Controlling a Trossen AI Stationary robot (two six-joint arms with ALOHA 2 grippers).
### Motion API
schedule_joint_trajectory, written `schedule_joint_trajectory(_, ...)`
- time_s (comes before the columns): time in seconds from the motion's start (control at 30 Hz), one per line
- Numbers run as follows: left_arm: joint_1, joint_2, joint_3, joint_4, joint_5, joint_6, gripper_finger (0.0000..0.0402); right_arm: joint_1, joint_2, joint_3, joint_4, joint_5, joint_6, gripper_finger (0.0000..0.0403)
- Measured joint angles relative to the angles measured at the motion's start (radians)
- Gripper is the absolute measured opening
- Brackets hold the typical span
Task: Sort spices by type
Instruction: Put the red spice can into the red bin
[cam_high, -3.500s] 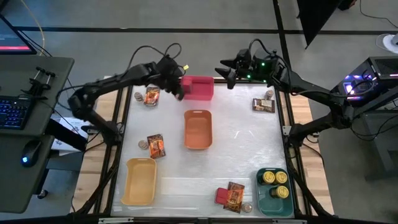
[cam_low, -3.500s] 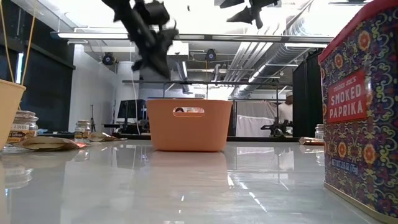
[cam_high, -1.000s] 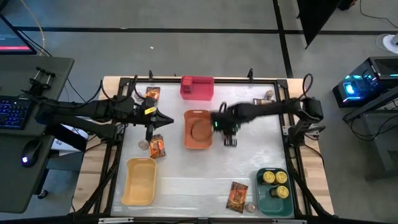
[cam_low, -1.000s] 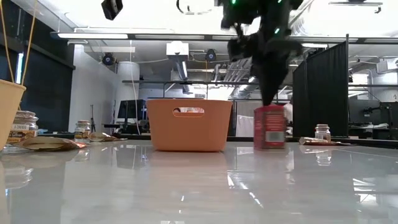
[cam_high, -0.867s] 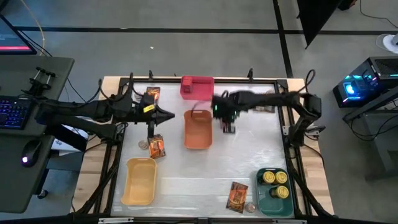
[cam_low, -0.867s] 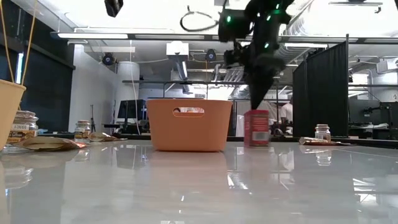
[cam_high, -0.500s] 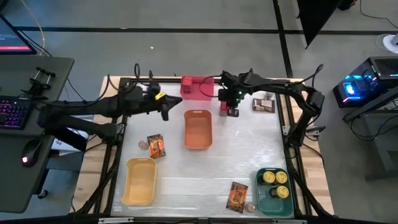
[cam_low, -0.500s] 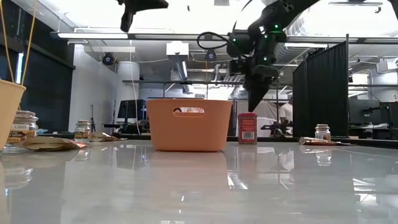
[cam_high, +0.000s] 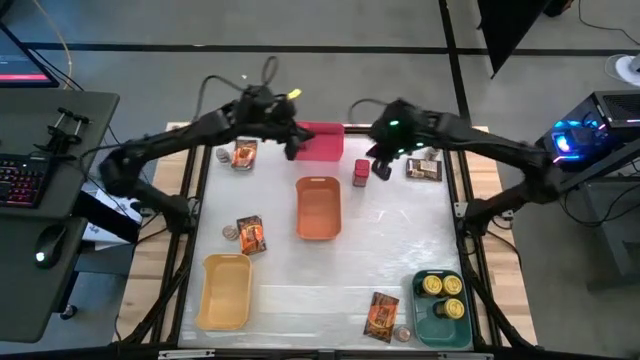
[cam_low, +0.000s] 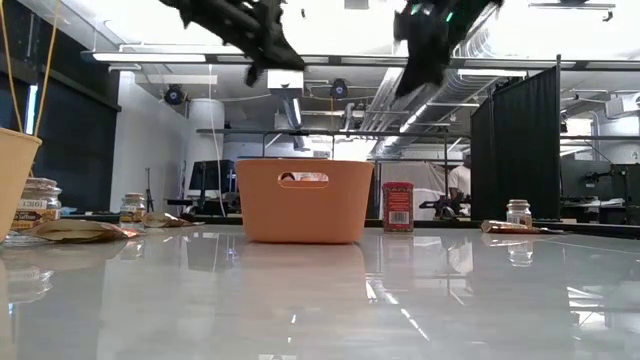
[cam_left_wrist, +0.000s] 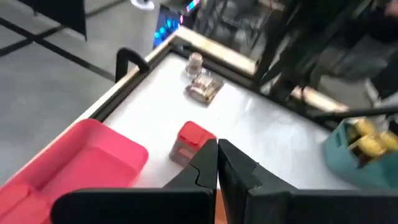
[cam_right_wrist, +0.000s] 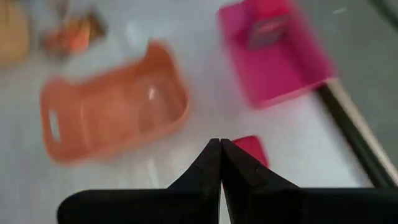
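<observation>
The red box's (cam_low: 398, 207) label is too small to read. Both arms' jaws are together, holding nothing. The pink bin (cam_high: 318, 141) is partly hidden by the left gripper (cam_high: 293, 150)

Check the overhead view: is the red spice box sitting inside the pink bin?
No. The red spice box stands on the bare table, just outside the pink bin, toward the right arm's side.

Bright overhead ceiling lights, glare and reflections on glossy white table (cam_low: 400, 300), right wrist view motion-blurred

Red box (cam_low: 398, 207) stands upright — just beside orange bin (cam_low: 304, 201).
</observation>
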Motion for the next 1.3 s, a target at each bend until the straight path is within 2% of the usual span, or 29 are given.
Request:
schedule_joint_trajectory(0.17, -0.024, 0.206, 0.160, 0.004, 0.071, 0.044, 0.0039, 0.023, -0.158, 0.000, 0.028, 0.127, 0.175, 0.0000)
schedule_joint_trajectory(0.33, -0.069, 0.398, 0.317, -0.002, 0.071, 0.014, 0.0122, 0.050, -0.231, 0.001, 0.032, 0.195, 0.219, 0.0000)
schedule_joint_trajectory(0.53, -0.130, 0.577, 0.482, -0.015, 0.070, -0.048, 0.0215, 0.056, -0.244, 0.001, 0.026, 0.202, 0.235, 0.0000)
schedule_joint_trajectory(0.73, -0.174, 0.683, 0.577, -0.065, 0.062, -0.046, 0.0263, 0.056, -0.242, 0.001, 0.025, 0.200, 0.229, 0.0000)
schedule_joint_trajectory(0.8, -0.181, 0.690, 0.581, -0.078, 0.062, -0.031, 0.0265, 0.056, -0.242, 0.001, -0.001, 0.204, 0.236, 0.0000)
schedule_joint_trajectory(0.93, -0.154, 0.656, 0.581, -0.149, 0.067, -0.055, 0.0262, 0.051, -0.235, -0.018, -0.141, 0.295, 0.284, 0.0000)
schedule_joint_trajectory(0.97, -0.135, 0.635, 0.581, -0.168, 0.075, -0.050, 0.0259, 0.042, -0.235, -0.041, -0.161, 0.299, 0.294, 0.0000)
schedule_joint_trajectory(1.03, -0.091, 0.581, 0.581, -0.218, 0.095, -0.024, 0.0251, 0.011, -0.235, -0.108, -0.145, 0.242, 0.313, 0.0000)
schedule_joint_trajectory(1.17, 0.003, 0.465, 0.573, -0.315, 0.138, 0.047, 0.0236, -0.055, -0.227, -0.322, 0.018, 0.079, 0.353, 0.0000)
schedule_joint_trajectory(1.3, 0.070, 0.320, 0.483, -0.313, 0.194, 0.064, 0.0229, -0.093, -0.191, -0.512, 0.313, 0.048, 0.396, 0.0000)
